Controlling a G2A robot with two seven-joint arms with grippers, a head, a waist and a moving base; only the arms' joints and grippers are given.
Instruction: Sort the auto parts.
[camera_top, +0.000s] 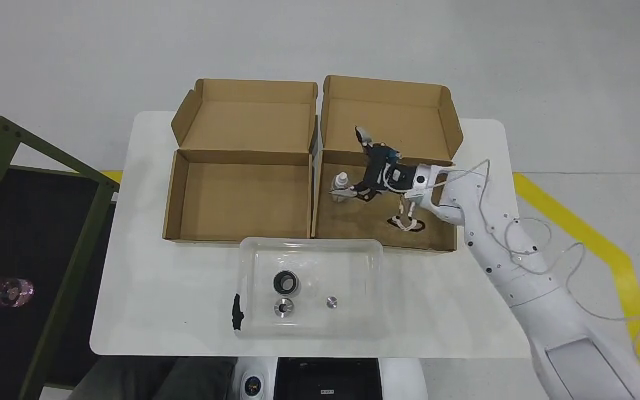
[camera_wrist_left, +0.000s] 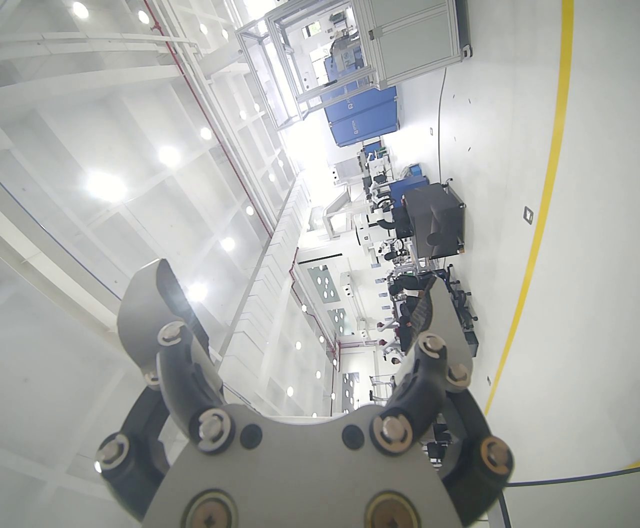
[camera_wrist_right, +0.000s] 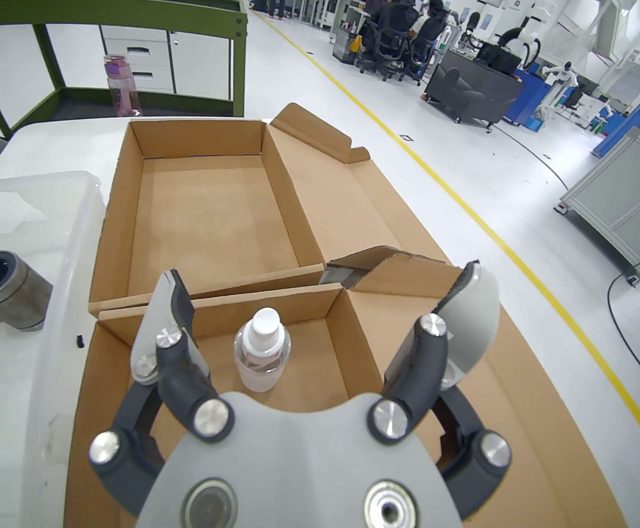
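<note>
Just behind bottle (camera_wrist_right: 261, 350), upright per right wrist view, hovers with right gripper (camera_wrist_right: 321, 275) spread empty, left gripper (camera_wrist_left: 296, 277) agape too.

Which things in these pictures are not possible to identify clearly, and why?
- Top view: dark item in the right box, half covered by the right arm; shape unclear.
- Top view: small metal part in the clear bin, too small to name.
- Right wrist view: metal cylinder, cut by the picture edge.
</note>
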